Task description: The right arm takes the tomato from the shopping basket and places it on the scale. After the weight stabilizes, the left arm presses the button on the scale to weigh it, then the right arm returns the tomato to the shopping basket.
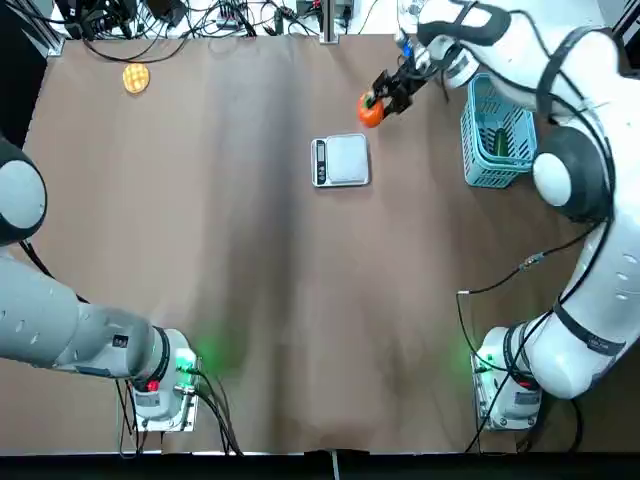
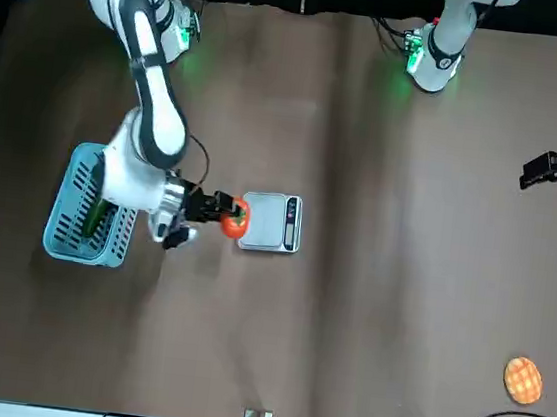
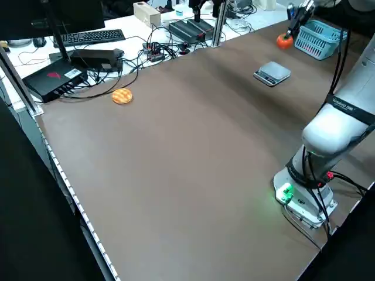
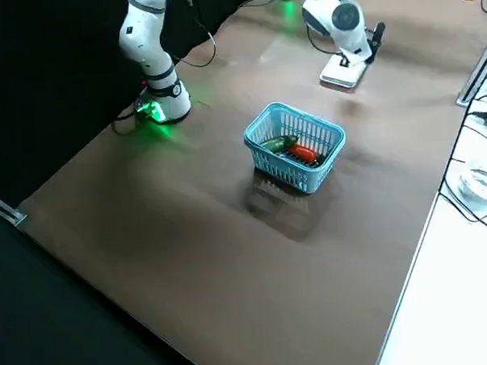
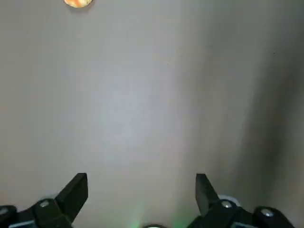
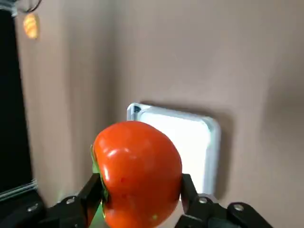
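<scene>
Table: a wide brown tabletop (image 1: 250, 300) with both arm bases at the near edge.
Right arm: reaches far out over the table, bent past the shopping basket.
Left arm: parked at its own side, well away from everything.
Shopping basket (image 1: 492, 140): light blue, on the right side; a green vegetable (image 4: 276, 144) and something red lie inside.
Scale (image 1: 341, 160): flat and silver-grey, mid-table, platform bare, dark strip on its left edge.
Right gripper (image 1: 385, 98): clenched on the tomato, up off the table between basket and scale.
Left gripper (image 5: 141, 190): fingers spread apart, holding nothing, above bare tabletop.
Tomato (image 6: 137, 173): orange-red, pinched between the right fingers, just beside the scale's far right corner, not over the platform centre.
Waffle-like disc (image 1: 136, 77): yellow-orange, alone at the far left.
</scene>
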